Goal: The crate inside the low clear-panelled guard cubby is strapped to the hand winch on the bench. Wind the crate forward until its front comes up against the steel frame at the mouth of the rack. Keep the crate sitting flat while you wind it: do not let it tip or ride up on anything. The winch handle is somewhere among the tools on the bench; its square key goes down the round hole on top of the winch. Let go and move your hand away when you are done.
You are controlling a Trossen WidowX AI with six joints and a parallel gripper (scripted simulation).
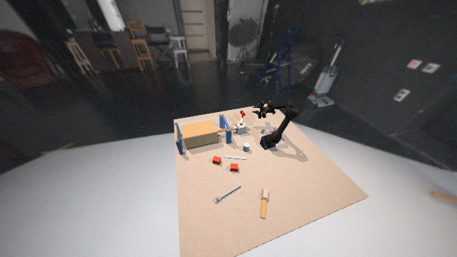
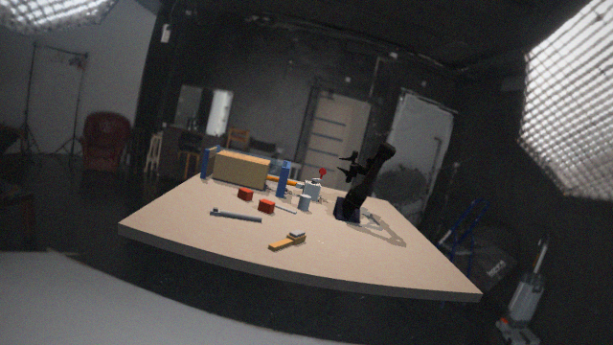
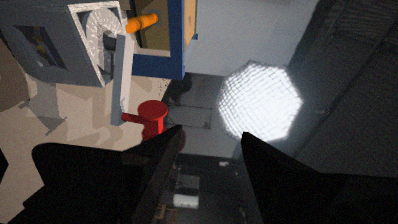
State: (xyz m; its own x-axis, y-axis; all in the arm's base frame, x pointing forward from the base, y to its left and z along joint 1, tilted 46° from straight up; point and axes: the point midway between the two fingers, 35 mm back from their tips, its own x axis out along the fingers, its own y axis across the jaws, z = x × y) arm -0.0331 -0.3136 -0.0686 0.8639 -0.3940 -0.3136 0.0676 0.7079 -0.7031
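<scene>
The tan crate sits flat in the clear-panelled cubby, its front short of the blue frame, with a gap between. An orange strap runs through the frame to the grey winch. The handle's grey arm is at the winch top, with its red knob at the outer end. My gripper is open and empty, above and clear of the knob.
A grey cylinder stands near the winch. Two red blocks and a pale bar lie before the cubby. A grey wrench-like tool and an orange-handled tool lie farther off.
</scene>
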